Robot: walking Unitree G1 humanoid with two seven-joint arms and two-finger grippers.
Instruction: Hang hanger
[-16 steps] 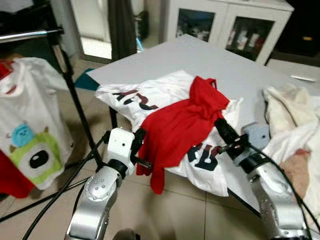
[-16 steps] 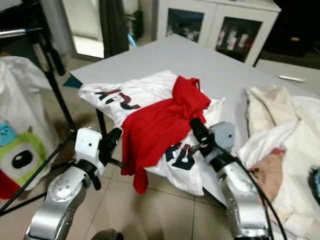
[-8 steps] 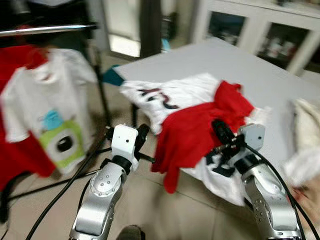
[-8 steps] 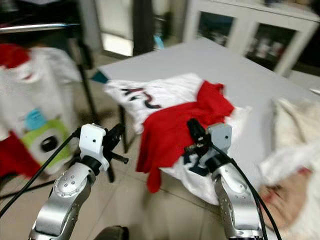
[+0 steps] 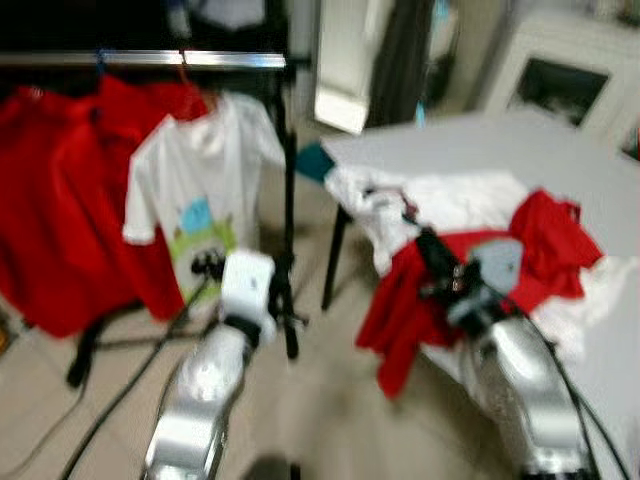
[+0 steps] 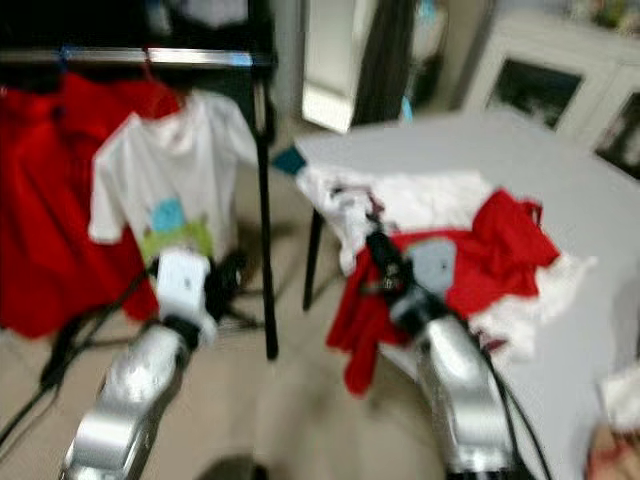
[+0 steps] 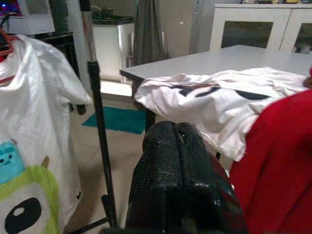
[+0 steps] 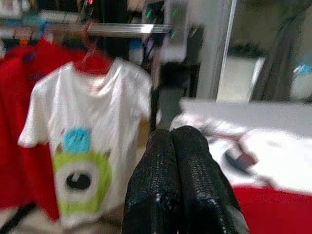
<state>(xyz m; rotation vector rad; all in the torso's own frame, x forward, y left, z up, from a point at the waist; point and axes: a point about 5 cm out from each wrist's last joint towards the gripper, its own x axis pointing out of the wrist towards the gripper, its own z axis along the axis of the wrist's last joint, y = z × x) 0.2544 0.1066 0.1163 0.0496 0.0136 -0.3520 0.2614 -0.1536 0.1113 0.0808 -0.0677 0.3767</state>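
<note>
I saw a blurred room with a beige tiled floor (image 5: 330, 400), a grey table (image 5: 480, 150) at the right and a silver clothes rail (image 5: 150, 60) across the upper left. From the rail hung red garments (image 5: 60, 200) and a white T-shirt with a green one-eyed monster print (image 5: 205, 190) on a red hanger (image 8: 90, 48). A loose red shirt (image 5: 470, 280) lay over white clothes (image 5: 450, 200) at the table edge, lower right. The left gripper (image 7: 178, 161) sat lower centre-left, fingers pressed together, holding nothing. The right gripper (image 8: 178, 161) was over the red shirt, fingers likewise together.
</note>
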